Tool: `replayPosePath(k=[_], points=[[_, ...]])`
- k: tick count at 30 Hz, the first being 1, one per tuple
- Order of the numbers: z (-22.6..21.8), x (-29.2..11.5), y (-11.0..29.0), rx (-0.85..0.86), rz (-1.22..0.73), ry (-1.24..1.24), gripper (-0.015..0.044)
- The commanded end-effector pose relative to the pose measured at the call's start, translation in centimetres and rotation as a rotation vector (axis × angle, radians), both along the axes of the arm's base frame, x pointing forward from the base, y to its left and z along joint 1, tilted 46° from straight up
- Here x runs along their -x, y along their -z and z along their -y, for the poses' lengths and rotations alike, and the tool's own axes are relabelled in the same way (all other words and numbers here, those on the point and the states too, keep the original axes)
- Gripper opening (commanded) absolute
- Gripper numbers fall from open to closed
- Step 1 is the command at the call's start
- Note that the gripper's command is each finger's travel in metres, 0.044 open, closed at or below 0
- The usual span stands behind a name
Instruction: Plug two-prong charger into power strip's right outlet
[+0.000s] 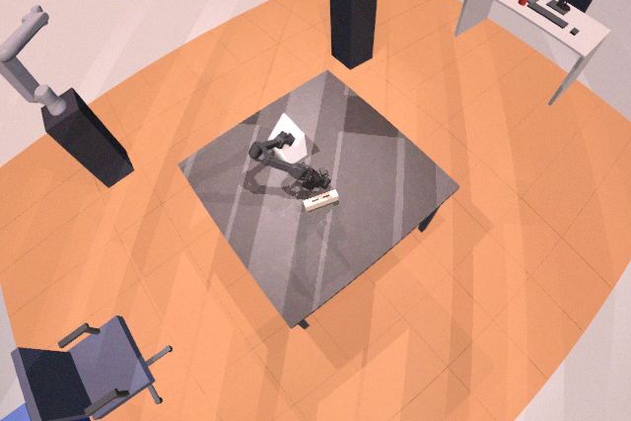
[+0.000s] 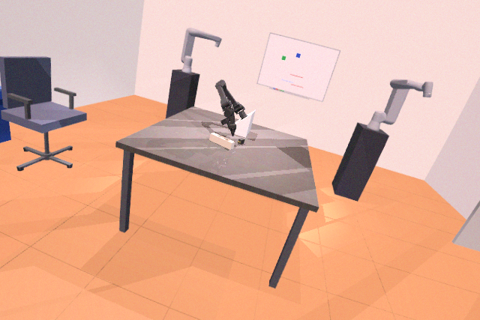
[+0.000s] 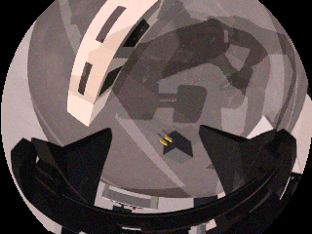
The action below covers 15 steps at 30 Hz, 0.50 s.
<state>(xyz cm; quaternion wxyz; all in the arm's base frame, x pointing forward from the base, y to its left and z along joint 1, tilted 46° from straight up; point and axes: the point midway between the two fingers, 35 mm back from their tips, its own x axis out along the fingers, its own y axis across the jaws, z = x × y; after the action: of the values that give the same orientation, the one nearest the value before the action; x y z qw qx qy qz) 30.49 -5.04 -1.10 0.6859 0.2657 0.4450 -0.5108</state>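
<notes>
A white power strip (image 1: 320, 199) (image 2: 222, 140) (image 3: 111, 53) lies flat on the grey table (image 1: 356, 253) (image 2: 252, 169), its outlet slots facing sideways. The small black two-prong charger (image 2: 241, 141) (image 3: 175, 146) lies on the table just beside the strip's end, with its brass prongs showing in the wrist view. My gripper (image 1: 318, 180) (image 2: 232, 130) (image 3: 156, 132) is open and empty. It hangs a little above the table, right over the charger, so that in the wrist view the charger shows between the two spread fingers. In the top view the gripper hides the charger.
A white wedge block (image 1: 291, 140) (image 2: 246, 124) stands at the arm's base behind the strip. Two grey arms on dark pedestals (image 1: 352, 19) (image 1: 86, 138) stand off the table. An office chair (image 2: 37, 111) and a desk (image 1: 539, 14) are farther away.
</notes>
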Motion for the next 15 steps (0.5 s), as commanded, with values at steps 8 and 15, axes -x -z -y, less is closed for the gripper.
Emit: replayPosePath(k=[8,15], points=[[-2.7,2.2,2.9,0.093,-0.228,-0.227,0.044],[-4.1,3.7,4.2,0.158,-0.363,-0.372,0.044]])
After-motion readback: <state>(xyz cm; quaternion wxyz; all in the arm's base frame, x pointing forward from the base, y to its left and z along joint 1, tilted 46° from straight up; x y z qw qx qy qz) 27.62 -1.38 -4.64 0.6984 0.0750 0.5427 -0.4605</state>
